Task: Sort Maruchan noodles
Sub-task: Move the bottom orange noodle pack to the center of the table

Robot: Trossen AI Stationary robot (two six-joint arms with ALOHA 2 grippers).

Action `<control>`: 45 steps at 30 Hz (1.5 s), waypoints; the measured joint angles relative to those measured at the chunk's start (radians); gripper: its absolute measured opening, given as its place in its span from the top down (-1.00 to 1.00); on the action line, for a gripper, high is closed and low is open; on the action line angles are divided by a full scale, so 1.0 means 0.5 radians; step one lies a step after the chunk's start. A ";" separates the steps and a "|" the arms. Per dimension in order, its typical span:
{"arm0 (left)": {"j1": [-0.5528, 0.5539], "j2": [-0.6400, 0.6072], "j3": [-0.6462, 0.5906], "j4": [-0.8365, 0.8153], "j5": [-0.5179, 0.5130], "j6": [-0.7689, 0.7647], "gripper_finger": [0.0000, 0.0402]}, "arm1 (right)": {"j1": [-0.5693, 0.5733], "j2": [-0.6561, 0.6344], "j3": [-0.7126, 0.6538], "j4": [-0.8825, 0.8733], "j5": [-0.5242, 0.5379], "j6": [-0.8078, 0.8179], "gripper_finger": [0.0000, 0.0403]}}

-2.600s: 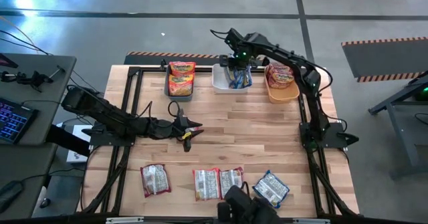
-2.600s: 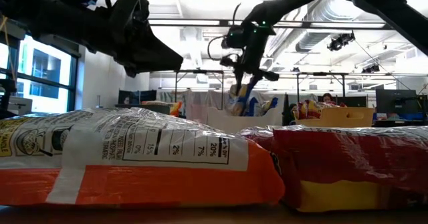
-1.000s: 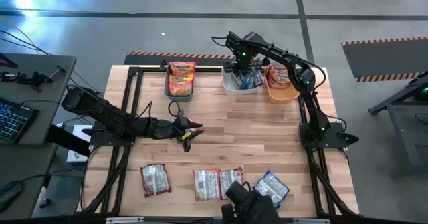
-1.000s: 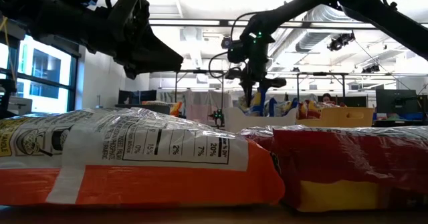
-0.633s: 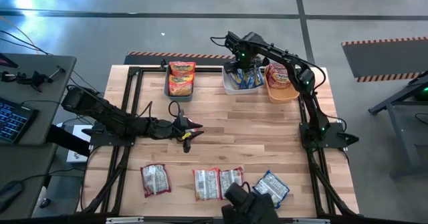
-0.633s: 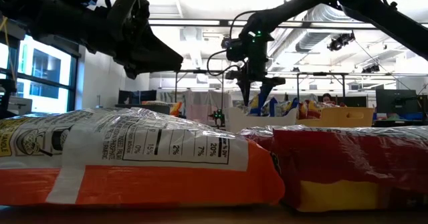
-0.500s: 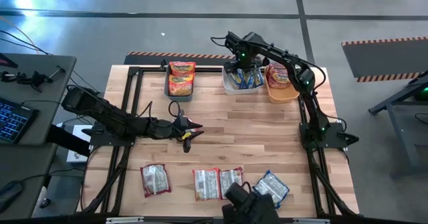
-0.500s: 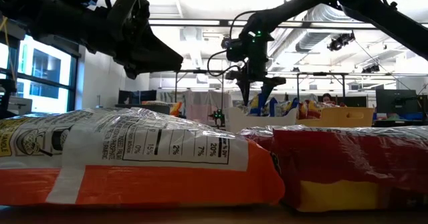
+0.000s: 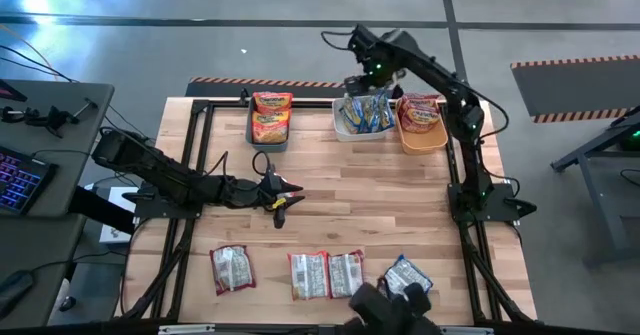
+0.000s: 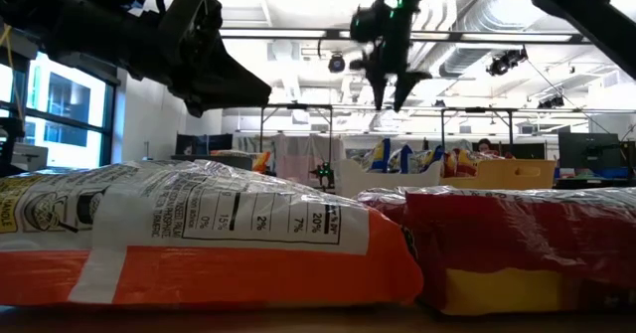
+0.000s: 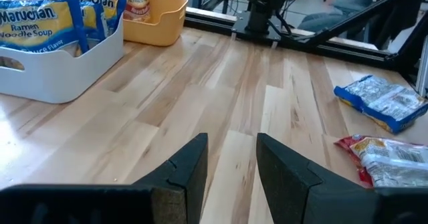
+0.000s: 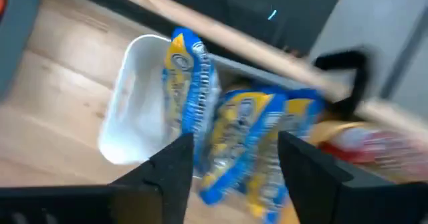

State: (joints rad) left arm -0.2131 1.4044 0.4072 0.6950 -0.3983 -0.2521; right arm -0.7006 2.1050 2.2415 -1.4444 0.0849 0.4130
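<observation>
Right gripper (image 10: 389,99) is up in the air above the white bin (image 9: 345,127) at the far edge of the table (image 9: 370,200), fingers apart, holding nothing. Its wrist view looks down past both fingers (image 12: 175,160) onto that bin, with a clear gap between them.

White bin holds the blue packets (image 9: 366,112), standing on edge and leaning against each other, yellow-and-blue fronts showing. Teal bin (image 9: 268,135) to its left has orange packets (image 9: 271,115) stacked in it, one sticking out over the far rim. Orange bin (image 9: 422,140) just to the right of the white one has red packets (image 9: 421,111).

Left gripper (image 9: 283,199) sits low over the table's left-middle, well apart from all bins and packets. Fingers (image 11: 189,162) parted with bare wood visible between them, nothing gripped.

Still unsorted along the near edge: four packets in a row. From the left, a silver-backed one with red trim (image 9: 231,269), then two lying side by side and touching (image 9: 327,274), then a blue-edged silver one (image 9: 407,276) tilted, partly covered by the dark camera mount. Low view is mostly filled by two of these: an orange-edged one (image 10: 199,239) back side up, and a red one (image 10: 517,244) beside it.
</observation>
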 joint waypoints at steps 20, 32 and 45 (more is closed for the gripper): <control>-0.026 -0.215 0.000 -0.319 -0.323 0.077 0.99 | 0.415 -1.189 -2.243 2.439 0.331 -0.826 0.98; 0.227 -0.215 0.000 -0.372 -0.198 0.128 1.00 | 0.538 -1.681 -3.208 3.648 0.162 -0.872 1.00; 0.640 -0.239 0.066 -0.564 0.192 0.226 1.00 | 0.533 -1.686 -3.302 3.937 0.120 -1.100 1.00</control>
State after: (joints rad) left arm 0.1069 1.2849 0.4404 0.4128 -0.3025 -0.1391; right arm -0.4339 1.2617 0.5905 0.5239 0.1448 -0.1373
